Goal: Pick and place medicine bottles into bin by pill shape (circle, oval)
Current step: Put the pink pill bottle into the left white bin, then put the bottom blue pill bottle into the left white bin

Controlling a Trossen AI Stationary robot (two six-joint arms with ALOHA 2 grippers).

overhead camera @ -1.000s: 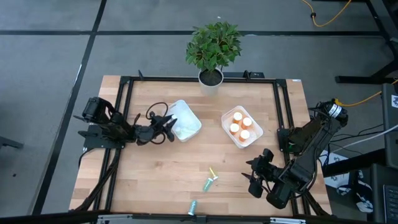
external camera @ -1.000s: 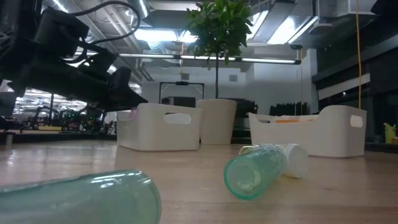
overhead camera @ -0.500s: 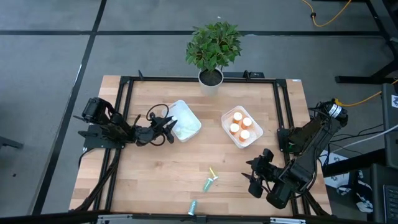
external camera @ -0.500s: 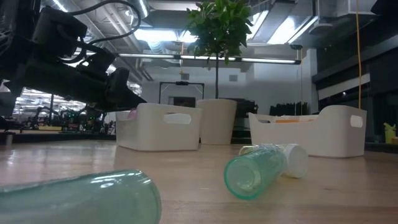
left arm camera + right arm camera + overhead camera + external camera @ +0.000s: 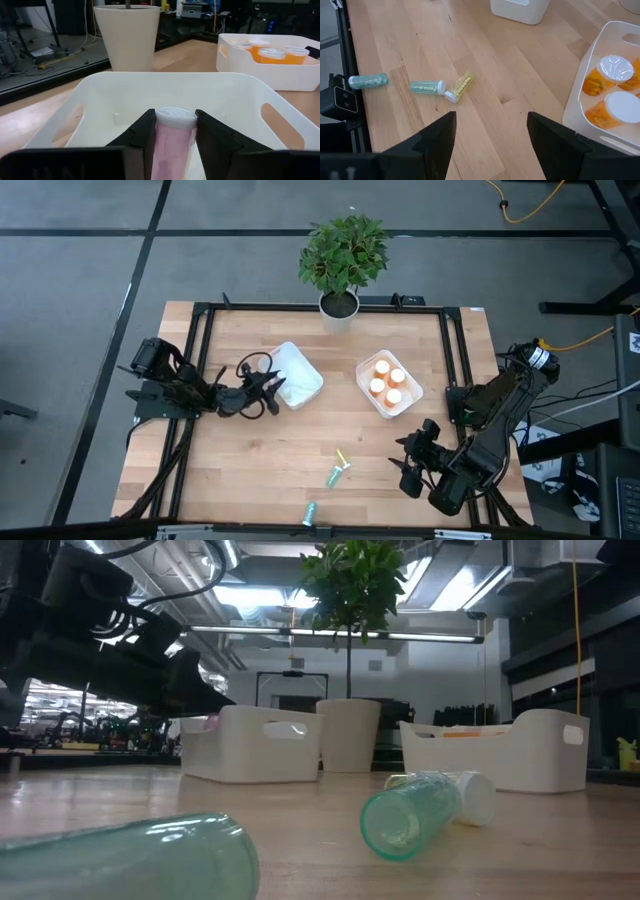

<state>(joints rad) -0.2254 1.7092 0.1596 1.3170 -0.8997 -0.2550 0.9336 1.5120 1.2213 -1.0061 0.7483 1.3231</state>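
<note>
My left gripper [image 5: 274, 390] is at the left rim of the left white bin [image 5: 298, 376] and is shut on a purple bottle [image 5: 173, 145] with a white cap. My right gripper [image 5: 490, 145] is open and empty, hovering near the table's right front [image 5: 410, 467]. The right white bin [image 5: 372, 366] holds several orange bottles [image 5: 384, 367] standing upright. A teal bottle [image 5: 334, 475] and a yellow-green bottle [image 5: 342, 457] lie on their sides and touch at the front middle. Another teal bottle [image 5: 309, 513] lies at the front edge. My left gripper pinches the purple bottle's body [image 5: 172, 150] between its two fingers, just below the white cap [image 5: 175, 116]. The bottle stands roughly upright across the fingers, cap up. The fingers come from the table's left. The bottle is clear of the table, over the bin's rim.
A potted plant [image 5: 343, 258] stands at the far middle edge. A black frame [image 5: 200, 330] runs around the table. Bare wood lies between the two bins and the loose bottles.
My left arm has shifted a little at the left bin's rim, still shut on the purple bottle.
</note>
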